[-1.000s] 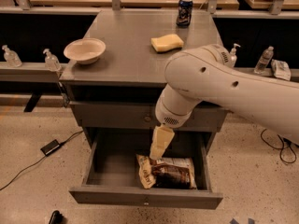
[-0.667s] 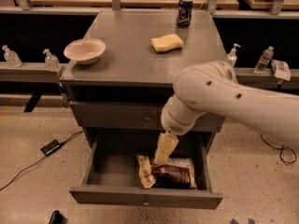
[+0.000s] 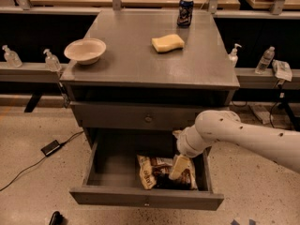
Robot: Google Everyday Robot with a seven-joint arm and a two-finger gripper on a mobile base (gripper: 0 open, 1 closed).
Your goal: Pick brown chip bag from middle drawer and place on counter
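The brown chip bag (image 3: pixel 157 172) lies flat in the open middle drawer (image 3: pixel 145 198), right of its centre, with its cream end to the left. My gripper (image 3: pixel 178 167) hangs from the white arm that comes in from the right. It is down inside the drawer, right over the bag's right half, and hides part of it. The grey counter (image 3: pixel 136 60) is above.
On the counter stand a white bowl (image 3: pixel 85 50) at the left, a yellow sponge (image 3: pixel 168 42) and a dark can (image 3: pixel 185 11) at the back. A shut drawer with a ring pull (image 3: pixel 148 118) sits above the open one. Bottles stand on side shelves (image 3: pixel 28 69).
My arm has dropped lower and to the right. The gripper has gone down from above the drawer to the chip bag inside it. The bag has not moved.
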